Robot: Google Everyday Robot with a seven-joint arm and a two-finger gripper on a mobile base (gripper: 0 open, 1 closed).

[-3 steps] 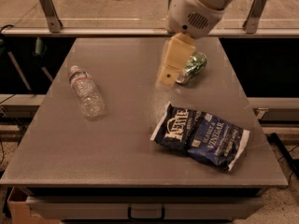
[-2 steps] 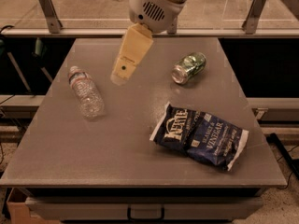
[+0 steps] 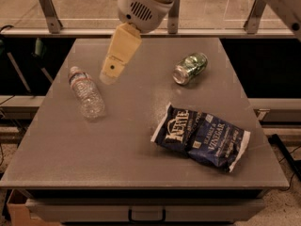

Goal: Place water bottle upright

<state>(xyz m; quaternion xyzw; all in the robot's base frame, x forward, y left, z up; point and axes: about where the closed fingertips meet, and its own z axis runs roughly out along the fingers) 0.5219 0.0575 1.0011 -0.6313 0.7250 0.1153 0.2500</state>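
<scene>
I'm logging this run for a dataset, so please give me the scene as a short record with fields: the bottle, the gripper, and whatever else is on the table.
water bottle: lying on its side, left part of the table, cap toward the far edge; not yet upright
gripper: over the table, just right of the bottle's cap end, not touching it
green can: on its side, far right part
chip bag: lying flat, near right part
table: grey top, carries all three items

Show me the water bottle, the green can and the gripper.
water bottle [image 3: 86,94], camera view, ribbed body.
green can [image 3: 190,68], camera view, side wall.
gripper [image 3: 108,77], camera view, tip, above the table near the bottle.
</scene>
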